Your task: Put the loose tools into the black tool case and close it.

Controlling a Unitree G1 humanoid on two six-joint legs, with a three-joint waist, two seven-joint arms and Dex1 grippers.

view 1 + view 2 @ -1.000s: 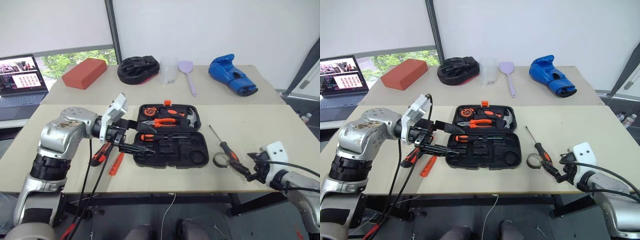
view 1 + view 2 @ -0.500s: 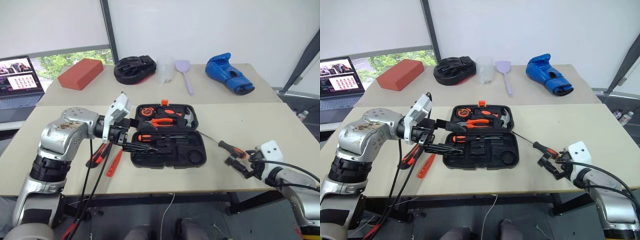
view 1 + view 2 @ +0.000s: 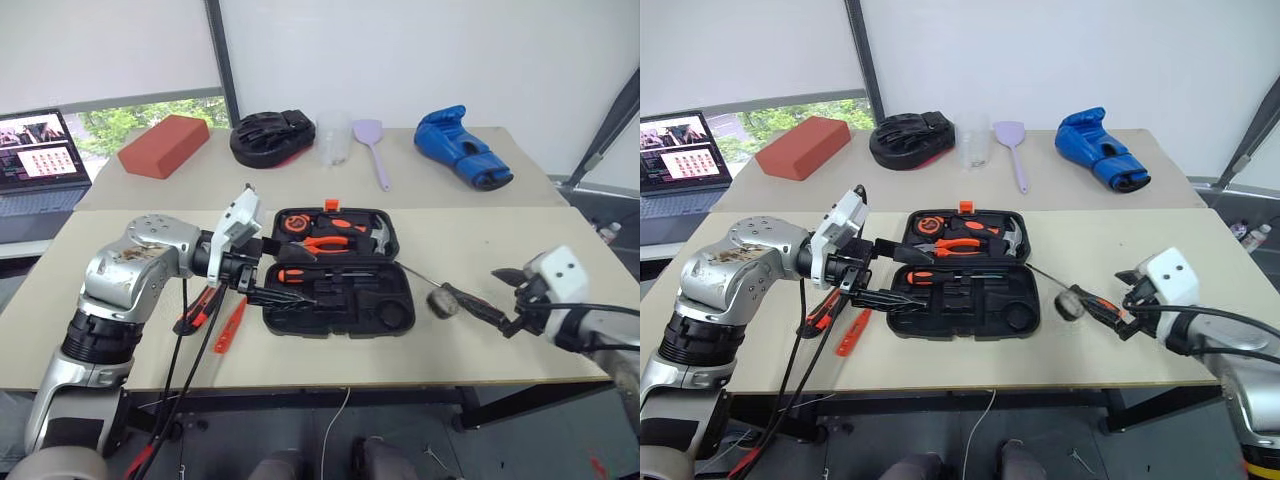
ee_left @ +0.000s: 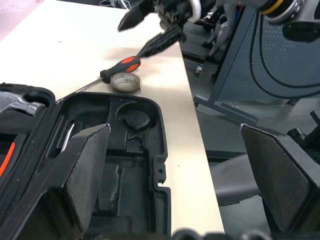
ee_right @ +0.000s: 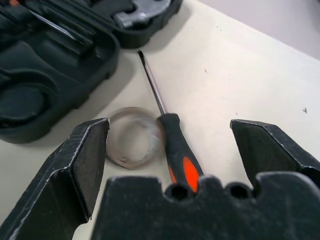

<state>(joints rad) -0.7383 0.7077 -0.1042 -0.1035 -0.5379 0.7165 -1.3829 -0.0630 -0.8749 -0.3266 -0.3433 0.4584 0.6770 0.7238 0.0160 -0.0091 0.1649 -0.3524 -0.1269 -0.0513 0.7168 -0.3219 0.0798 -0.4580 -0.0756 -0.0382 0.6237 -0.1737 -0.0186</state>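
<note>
Open tool case (image 3: 340, 300), two pincers spread, four loose tools out on the table.

Right pincer (image 5: 170, 165) spread wide, empty, hovering over one screwdriver (image 5: 176, 145) and one tape roll (image 5: 132, 136); roll touches the handle, both just beside the case's right edge. Left pincer (image 3: 285, 285) spread, empty, over the case's left side. Behind it, toward its arm: one utility knife (image 3: 201, 307), one slim orange tester screwdriver (image 3: 233, 323). In the case: one pliers (image 3: 330, 243), one hammer (image 3: 378, 235), one screwdriver (image 3: 305, 273).
</note>
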